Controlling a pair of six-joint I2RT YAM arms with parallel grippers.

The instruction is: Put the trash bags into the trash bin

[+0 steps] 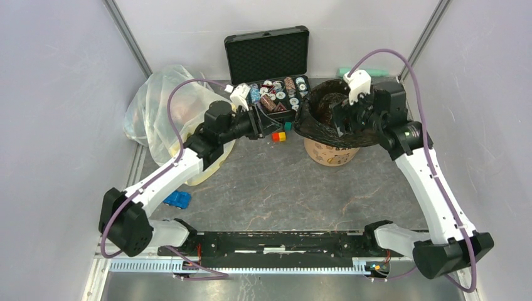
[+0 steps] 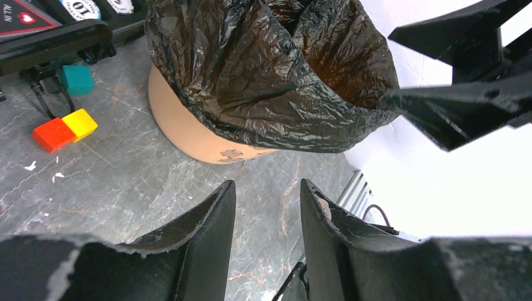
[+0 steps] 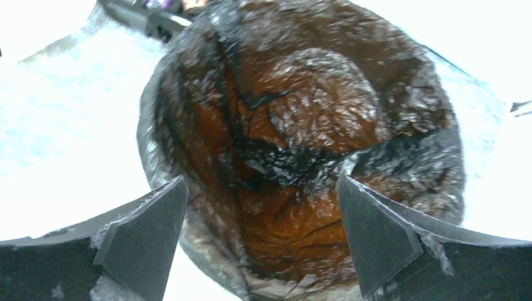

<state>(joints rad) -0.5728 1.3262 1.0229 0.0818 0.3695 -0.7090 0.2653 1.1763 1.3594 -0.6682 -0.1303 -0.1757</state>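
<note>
Grey surface point(image 1: 263, 182): glossy black crinkled plastic bag point(image 1: 313, 128) lines round peach-orange bucket point(image 1: 326, 152); left fingers point(image 2: 207, 232), right fingers point(image 3: 144, 232) apart; probably only tucking remains.

The left arm point(image 1: 164, 180) and right arm point(image 1: 433, 188) share white link shells, black joints and black bases; purple cables point(image 1: 168, 110) loop along each (white camera blocks point(image 1: 239, 95) at the wrists); fingers point(image 3: 147, 232) black, wedge-shaped.

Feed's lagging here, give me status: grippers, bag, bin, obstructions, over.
Left gripper open, empty, beside bin; right gripper open over its mouth. Black bag lines bin, draped over rim. Blocks beside bin, two touching.
</note>
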